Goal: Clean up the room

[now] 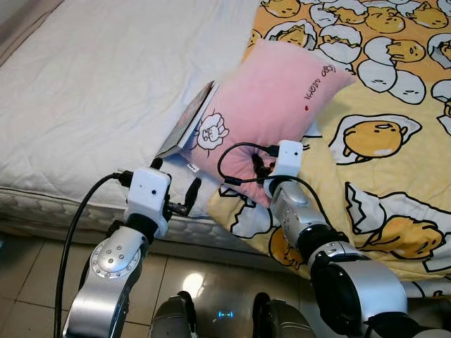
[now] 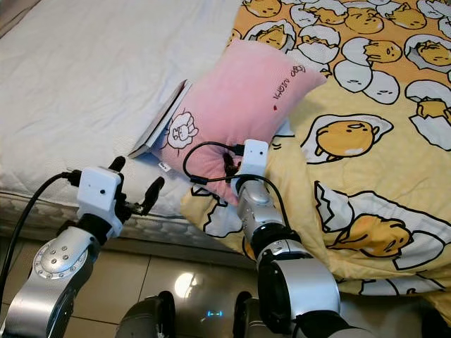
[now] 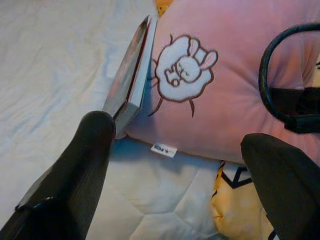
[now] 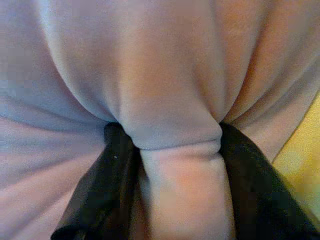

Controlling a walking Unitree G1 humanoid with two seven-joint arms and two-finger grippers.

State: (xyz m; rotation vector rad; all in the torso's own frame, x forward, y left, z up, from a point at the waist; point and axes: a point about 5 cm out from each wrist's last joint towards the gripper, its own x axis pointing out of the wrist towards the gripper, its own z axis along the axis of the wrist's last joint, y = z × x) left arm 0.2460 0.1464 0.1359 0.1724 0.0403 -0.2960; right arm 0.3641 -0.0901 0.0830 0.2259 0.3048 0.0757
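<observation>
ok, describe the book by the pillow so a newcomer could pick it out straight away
Start at the bed, its white quilted half on the robot's left. At the near edge lies a pink pillow, pinched by the right pincer. The book is the thin flat thing propped tilted against the pillow's left side, by the embroidered bunny: the one hard-edged object among soft bedding, just ahead of the open left pincer.

The pillow [image 1: 271, 113] pinched between my right claw's [image 4: 170, 150] black fingers [image 4: 117, 185] is soft pink, stitched with a white rabbit outlined in dark brown and a line of dark lettering. Under my right claw the blanket [image 1: 380, 176] is yellow, patterned with white eggshells and yolk-yellow figures. Ahead of my left claw [image 1: 175, 184], also black-fingered, the mattress [image 1: 91, 91] is quilted white.
</observation>
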